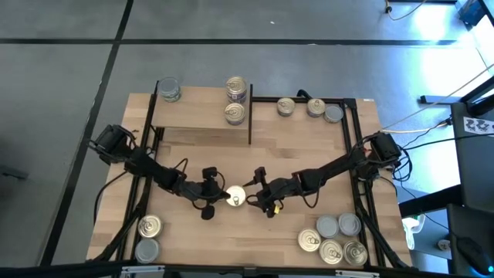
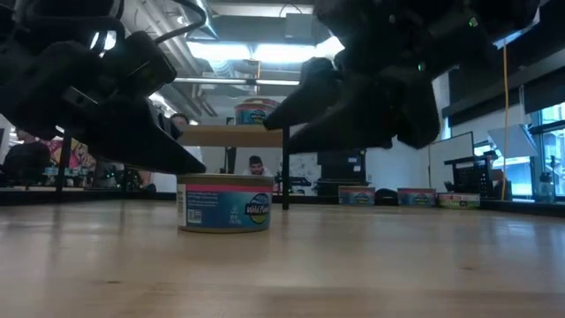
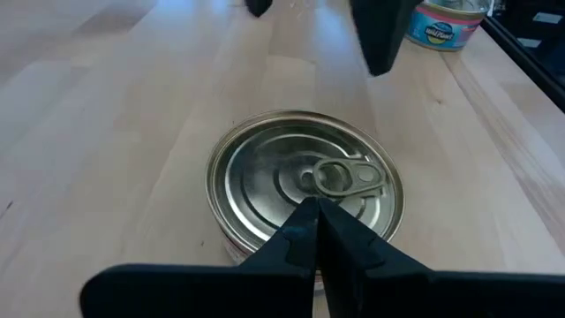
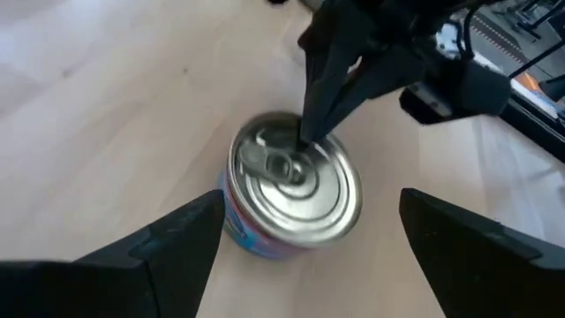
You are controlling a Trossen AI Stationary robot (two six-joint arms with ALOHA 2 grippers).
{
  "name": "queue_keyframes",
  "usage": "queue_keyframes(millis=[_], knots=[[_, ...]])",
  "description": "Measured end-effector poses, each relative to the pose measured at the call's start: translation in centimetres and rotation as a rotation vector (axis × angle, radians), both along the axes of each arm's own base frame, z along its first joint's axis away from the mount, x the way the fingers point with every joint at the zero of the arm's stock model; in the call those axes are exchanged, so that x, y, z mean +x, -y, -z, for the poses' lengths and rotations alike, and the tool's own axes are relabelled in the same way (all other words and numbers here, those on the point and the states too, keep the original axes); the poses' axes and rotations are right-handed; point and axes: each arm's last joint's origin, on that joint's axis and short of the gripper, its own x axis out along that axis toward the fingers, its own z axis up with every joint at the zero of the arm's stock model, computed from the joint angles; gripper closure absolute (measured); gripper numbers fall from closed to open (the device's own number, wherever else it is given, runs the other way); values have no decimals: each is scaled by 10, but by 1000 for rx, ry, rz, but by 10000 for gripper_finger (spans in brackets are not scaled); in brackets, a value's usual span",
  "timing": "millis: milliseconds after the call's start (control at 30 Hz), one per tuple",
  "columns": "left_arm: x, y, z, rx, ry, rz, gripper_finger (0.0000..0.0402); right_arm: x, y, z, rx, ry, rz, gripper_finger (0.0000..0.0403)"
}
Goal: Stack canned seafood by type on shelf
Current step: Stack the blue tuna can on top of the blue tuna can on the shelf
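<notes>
Right now both arms meet over a single gold-topped tin (image 1: 235, 198) standing upright on the tabletop (image 1: 201, 158), just below the middle of the overhead frame. The left hand (image 1: 219, 194) comes in from the left with its fingers pressed tight together, gripping nothing — the joined tips rest on or hover just over the tin's lid beside the pull-tab (image 3: 340, 176), as though pinning or steadying it. The right hand (image 1: 257, 196) reaches in from the right with its fingers spread wide, one on either side of the tin and not yet touching it; my guess is it is lining up to close round the wall while the other hand keeps the tin from sliding.

The shelf (image 1: 202, 116) sits in the upper left of the overhead frame. It carries a silver-topped tin (image 1: 168, 90) at its far left corner and two gold-topped tins (image 1: 236, 100) near its right edge, so the types are being kept apart. The rest wait on the tabletop — three tins (image 1: 309, 108) along the upper right, a cluster (image 1: 336, 239) at the lower right, and a pair (image 1: 148, 238) at the lower left. Most of the sorting looks to be still ahead.
</notes>
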Motion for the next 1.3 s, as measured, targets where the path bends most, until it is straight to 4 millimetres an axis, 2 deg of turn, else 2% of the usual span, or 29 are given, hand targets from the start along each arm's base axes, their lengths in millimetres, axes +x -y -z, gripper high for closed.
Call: queue_keyframes(millis=[167, 267, 433, 700, 1033, 1300], knots=[[-1, -2, 1, -12, -1, -35, 394, 1, -1, 22, -105, -70, -14, 62], [-5, -4, 4, -16, -9, -57, 394, 2, -7, 28, -150, -65, -22, 62], [-7, -5, 5, -27, -8, -74, 394, 9, -18, 25, -232, -71, -19, 62], [-7, -5, 5, -30, -2, -74, 394, 19, -20, 11, -277, -76, -25, 62], [-9, -7, 7, -36, 0, -77, 394, 30, -24, 32, -352, -152, -41, 62], [-9, -7, 6, -38, 6, -76, 394, 32, -23, 34, -416, -156, -26, 62]])
